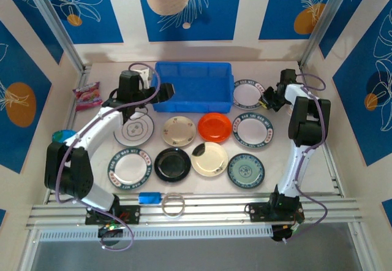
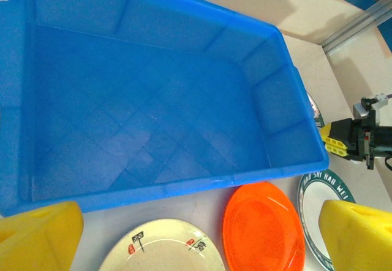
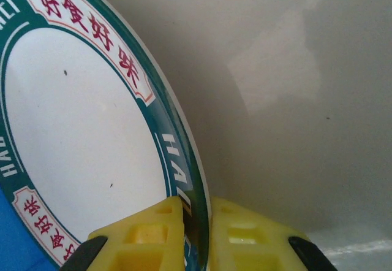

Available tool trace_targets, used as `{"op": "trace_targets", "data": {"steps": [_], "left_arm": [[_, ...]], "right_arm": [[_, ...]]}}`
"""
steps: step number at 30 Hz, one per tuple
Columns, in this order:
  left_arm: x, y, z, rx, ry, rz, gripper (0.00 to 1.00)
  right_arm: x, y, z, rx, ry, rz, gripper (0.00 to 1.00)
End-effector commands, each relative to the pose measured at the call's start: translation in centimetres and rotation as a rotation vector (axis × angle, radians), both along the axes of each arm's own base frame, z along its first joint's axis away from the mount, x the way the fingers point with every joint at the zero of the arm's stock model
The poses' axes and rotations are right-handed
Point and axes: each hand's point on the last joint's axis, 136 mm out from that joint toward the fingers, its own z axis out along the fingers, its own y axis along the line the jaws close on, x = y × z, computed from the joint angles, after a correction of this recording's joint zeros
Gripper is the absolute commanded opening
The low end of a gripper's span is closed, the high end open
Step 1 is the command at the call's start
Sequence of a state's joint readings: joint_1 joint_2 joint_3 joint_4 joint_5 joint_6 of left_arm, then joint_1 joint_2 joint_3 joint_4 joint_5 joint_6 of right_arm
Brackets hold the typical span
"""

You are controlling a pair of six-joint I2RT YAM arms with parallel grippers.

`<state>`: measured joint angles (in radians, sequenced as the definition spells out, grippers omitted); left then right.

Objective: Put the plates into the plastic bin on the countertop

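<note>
The blue plastic bin stands at the back of the countertop, its inside bare. Right of it lies a white plate with a green-and-red rim. My right gripper is closing on that plate's right rim, one yellow finger over the rim and the other under it. My left gripper hangs open at the bin's left front corner, holding nothing. Several more plates lie in two rows in front: orange, cream, black, teal.
A pink packet lies at the back left. A small blue lid-like object and a clear ring rest by the metal rail at the front. Pale walls with blue patterned panels close in the sides.
</note>
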<state>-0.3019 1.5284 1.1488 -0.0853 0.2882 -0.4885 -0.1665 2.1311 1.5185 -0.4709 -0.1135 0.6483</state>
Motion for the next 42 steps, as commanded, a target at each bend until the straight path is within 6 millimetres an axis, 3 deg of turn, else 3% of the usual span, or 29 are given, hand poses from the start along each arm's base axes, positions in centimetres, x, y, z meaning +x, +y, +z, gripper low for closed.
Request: {"op": "trace_targets", "data": {"steps": [1,5,10,17,29,32,37,42], "left_arm": [[0.7,-1.1,2.0,-0.016,-0.060,-0.042,0.99],[0.9,-1.1,1.8,-0.008,-0.053,-0.043,0.98],[1.0,-1.2,1.8,-0.008,-0.050,-0.045,0.99],[1.4,-1.8,1.7,-0.021,-0.044,-0.062,0.98],[1.5,-2.7,2.5,-0.034,-0.053,-0.085,0.93],[1.5,-3.2,2.9,-0.051,-0.052,-0.104,0.94],[1.4,-4.6,3.5,-0.100,-0.034,-0.160,0.95],[1.3,-5.8,4.5,-0.184,-0.033,-0.201,0.94]], "right_arm": [[-0.8,-0.1,-1.0,0.014,0.047,-0.011,0.11],[-1.0,-0.6,-0.4,-0.024,0.029,-0.023,0.01],[-1.2,-1.9,1.9,-0.094,-0.004,-0.052,0.00],[-1.3,-4.0,7.4,-0.272,-0.082,-0.078,0.00],[-1.6,-4.3,18.6,-0.352,-0.331,-0.128,0.00],[-1.7,-2.8,21.8,-0.326,-0.422,-0.092,0.00],[-1.7,2.1,25.8,-0.212,-0.539,0.061,0.00],[-2.2,7.7,27.3,-0.075,-0.598,0.220,0.00]]}}
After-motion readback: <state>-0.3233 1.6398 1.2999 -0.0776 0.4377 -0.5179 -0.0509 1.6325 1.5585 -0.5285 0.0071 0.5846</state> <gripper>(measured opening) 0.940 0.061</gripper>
